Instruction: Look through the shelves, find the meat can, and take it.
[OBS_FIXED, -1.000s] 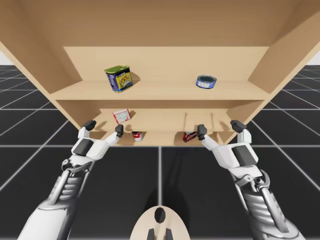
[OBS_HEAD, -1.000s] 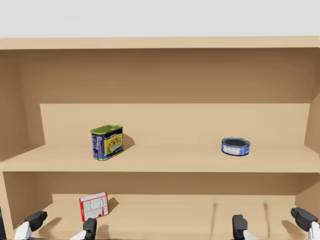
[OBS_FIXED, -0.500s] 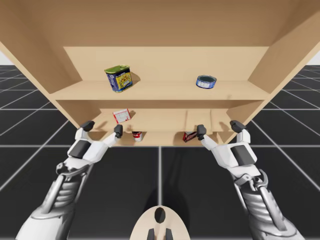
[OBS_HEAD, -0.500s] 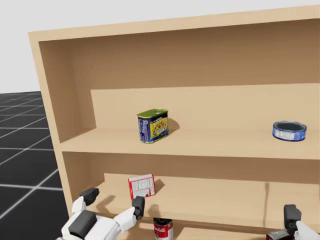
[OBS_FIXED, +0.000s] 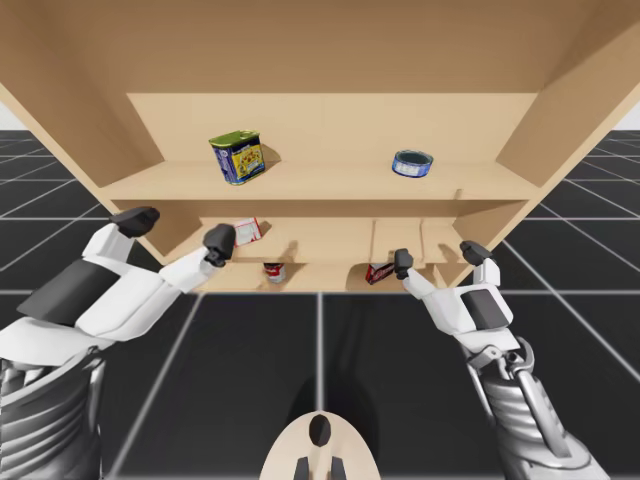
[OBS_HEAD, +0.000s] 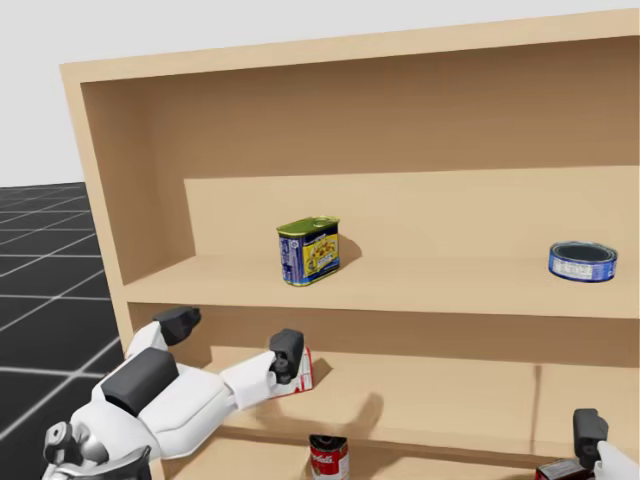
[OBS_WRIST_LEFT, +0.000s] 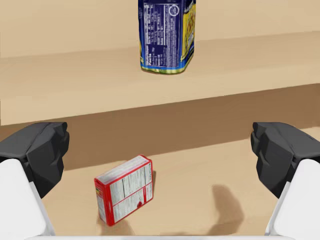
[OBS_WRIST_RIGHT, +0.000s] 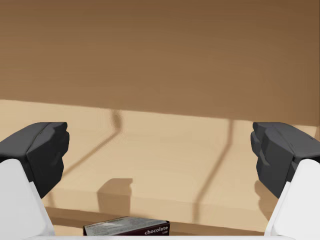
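Observation:
The meat can (OBS_FIXED: 237, 158) is a blue and yellow rectangular can with a green top. It stands upright at the left of the upper shelf (OBS_HEAD: 308, 251). My left gripper (OBS_FIXED: 177, 229) is open, raised in front of the middle shelf and below the can (OBS_HEAD: 234, 333). In the left wrist view the can (OBS_WRIST_LEFT: 167, 35) stands ahead of and above the open gripper (OBS_WRIST_LEFT: 160, 152). My right gripper (OBS_FIXED: 439, 256) hangs open at the lower right of the shelves, with nothing between its fingers (OBS_WRIST_RIGHT: 160, 150).
A red and white box (OBS_WRIST_LEFT: 125, 189) leans on the middle shelf just ahead of the left gripper. A flat blue round can (OBS_FIXED: 412, 163) sits at the right of the upper shelf. A red can (OBS_FIXED: 272, 271) and a dark box (OBS_FIXED: 379, 271) rest on the lowest shelf.
My head has turned to the left since the earliest frame. My left arm has risen a little in front of the middle shelf. The right arm has not moved.

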